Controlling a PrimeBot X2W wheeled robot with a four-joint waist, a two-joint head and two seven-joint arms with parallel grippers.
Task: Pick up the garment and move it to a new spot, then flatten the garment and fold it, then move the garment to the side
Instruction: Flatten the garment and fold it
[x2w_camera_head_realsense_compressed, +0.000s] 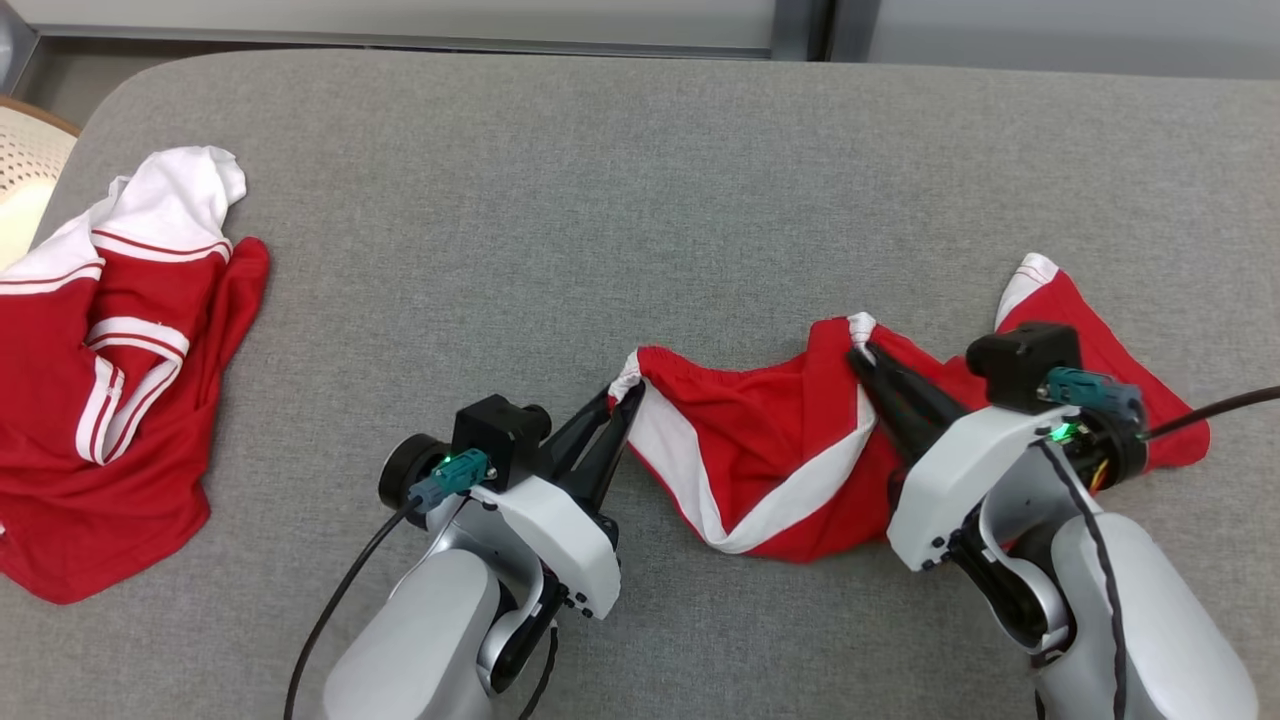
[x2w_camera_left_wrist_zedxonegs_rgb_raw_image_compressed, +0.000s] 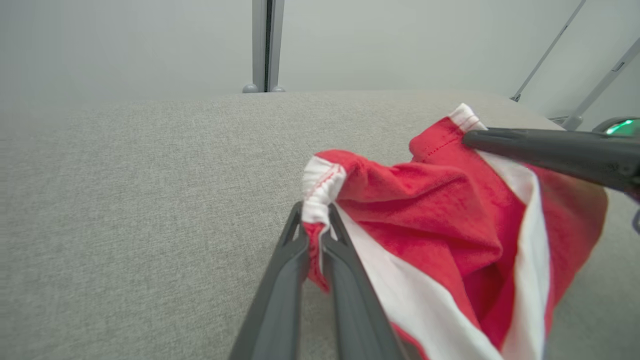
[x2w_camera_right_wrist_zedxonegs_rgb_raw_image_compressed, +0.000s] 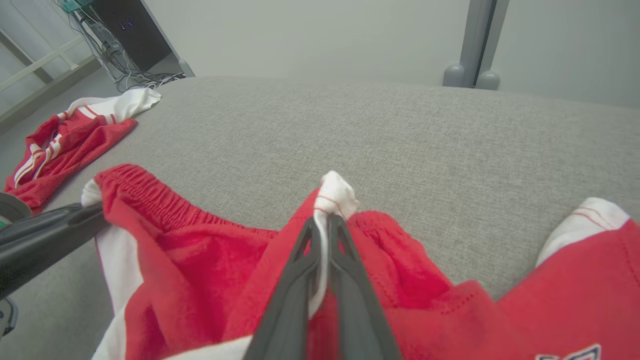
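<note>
My left gripper (x2w_camera_head_realsense_compressed: 622, 398) and right gripper (x2w_camera_head_realsense_compressed: 862, 352) each pinched, nearly closed, the red shorts (x2w_camera_head_realsense_compressed: 760, 440); one other garment (x2w_camera_head_realsense_compressed: 110, 400) lay apart.

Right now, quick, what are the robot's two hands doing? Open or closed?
Left gripper: jaws shut on the red shorts.
Right gripper: jaws shut on the same shorts.

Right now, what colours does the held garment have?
The garment is red with white bands; the head view shows it best.
</note>
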